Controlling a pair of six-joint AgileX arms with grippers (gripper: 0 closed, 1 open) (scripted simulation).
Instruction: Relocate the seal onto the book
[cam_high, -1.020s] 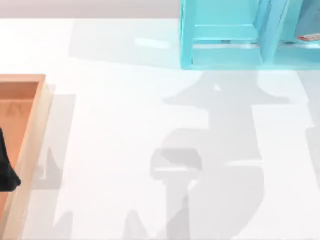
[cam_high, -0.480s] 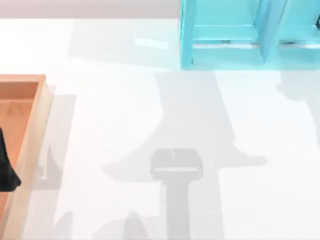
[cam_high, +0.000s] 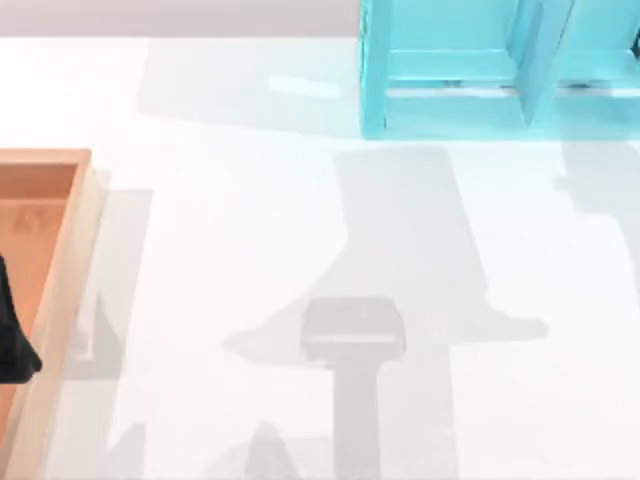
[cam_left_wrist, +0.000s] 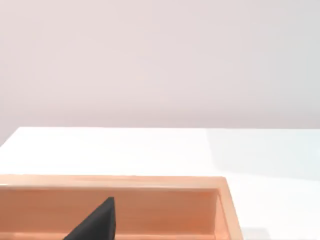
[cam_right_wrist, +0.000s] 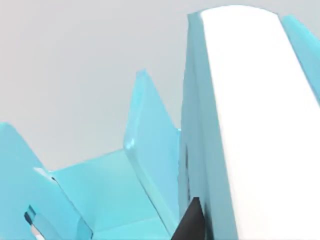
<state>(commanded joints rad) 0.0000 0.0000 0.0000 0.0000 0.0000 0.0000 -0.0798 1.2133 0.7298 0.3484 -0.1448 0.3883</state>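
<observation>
The book (cam_right_wrist: 255, 125) stands upright close in front of the right wrist camera, with broad white page edges between teal-blue covers. My right gripper (cam_right_wrist: 210, 227) is shut on it. One dark finger (cam_right_wrist: 191, 220) lies against the cover and the other is hidden behind the book. Below the book are the walls of the light-blue shelf unit (cam_right_wrist: 110, 190). The seal is out of view. My left gripper (cam_high: 12, 345) is parked over the wooden tray (cam_high: 60, 290) at the table's left edge.
The light-blue shelf unit (cam_high: 460, 70) stands at the back right of the white table. The wooden tray (cam_left_wrist: 150, 182) has raised walls. A broad slanted shadow (cam_high: 410, 240) lies across the middle of the table.
A red-trimmed object has left the shelf's right compartment. The broad shadow on the table has turned slanted and shifted to the left. The left arm has not moved.
</observation>
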